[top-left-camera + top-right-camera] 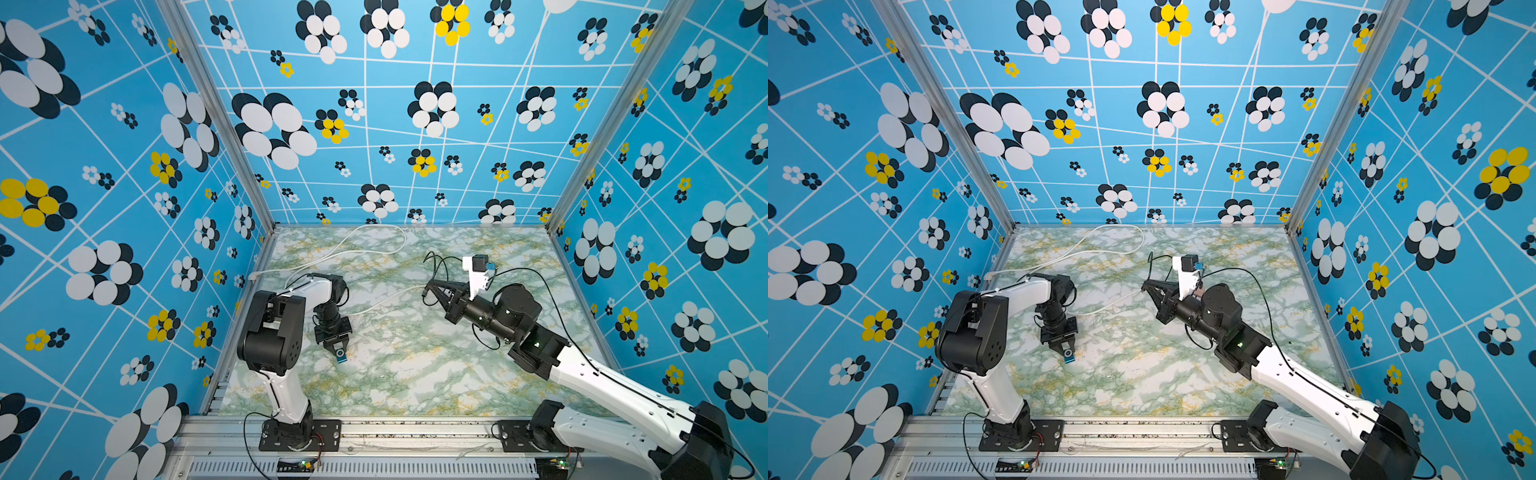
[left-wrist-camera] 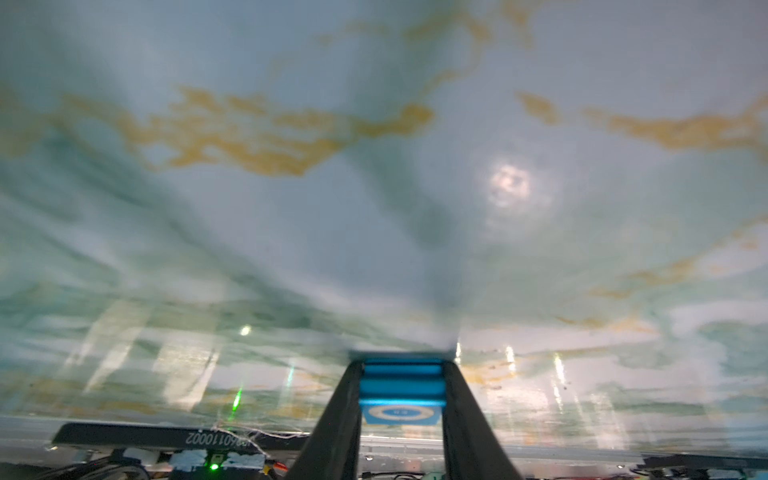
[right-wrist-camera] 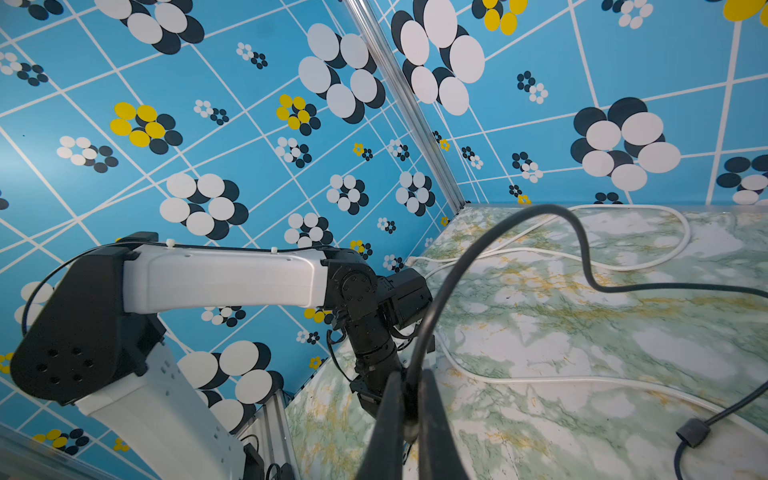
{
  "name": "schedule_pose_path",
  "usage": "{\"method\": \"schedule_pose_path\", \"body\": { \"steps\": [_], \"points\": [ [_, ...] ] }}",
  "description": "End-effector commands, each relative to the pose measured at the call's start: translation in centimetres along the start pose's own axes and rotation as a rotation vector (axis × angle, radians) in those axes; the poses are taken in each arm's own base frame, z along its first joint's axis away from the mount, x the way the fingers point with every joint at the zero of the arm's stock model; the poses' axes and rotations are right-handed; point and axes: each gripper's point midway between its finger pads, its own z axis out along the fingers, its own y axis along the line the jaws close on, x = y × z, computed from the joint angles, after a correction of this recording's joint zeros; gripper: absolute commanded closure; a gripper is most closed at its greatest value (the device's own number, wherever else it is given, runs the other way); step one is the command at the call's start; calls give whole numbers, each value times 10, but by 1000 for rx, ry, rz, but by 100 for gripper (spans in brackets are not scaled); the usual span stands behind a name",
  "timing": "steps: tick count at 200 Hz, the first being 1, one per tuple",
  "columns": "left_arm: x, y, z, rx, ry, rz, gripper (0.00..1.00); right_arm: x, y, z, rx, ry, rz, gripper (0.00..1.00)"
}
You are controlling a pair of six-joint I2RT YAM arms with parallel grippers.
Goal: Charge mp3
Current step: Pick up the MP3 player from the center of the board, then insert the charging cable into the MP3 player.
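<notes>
The mp3 is a tiny blue player with a pale ring on its face. It lies on the marble tabletop at the front left, and both top views show it. My left gripper points down at it and is closing on the mp3, one dark finger on each side. My right gripper hovers mid-table, shut on the end of a black cable. That cable loops back past the gripper, its far end out of sight.
A white cord loops across the back of the table and past the left arm. A black ferrite lump sits on the black cable. Patterned blue walls close in three sides, and an aluminium rail runs along the front.
</notes>
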Motion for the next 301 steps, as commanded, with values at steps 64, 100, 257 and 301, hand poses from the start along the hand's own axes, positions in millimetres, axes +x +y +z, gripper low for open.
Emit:
{"method": "schedule_pose_path", "body": {
  "steps": [64, 100, 257, 301],
  "points": [
    [31, -118, -151, 717, -350, 182, 83, -25, 38, -8, -69, 34, -188, 100],
    [83, -180, -235, 1132, -375, 302, 92, -55, 61, -6, -88, 60, -390, 100],
    [148, -203, -296, 1503, -250, 326, 100, -61, 70, 24, -174, 28, -363, 100],
    [141, -197, -297, 1498, -271, 309, 100, -61, 62, 19, -123, 52, -375, 100]
  ]
}}
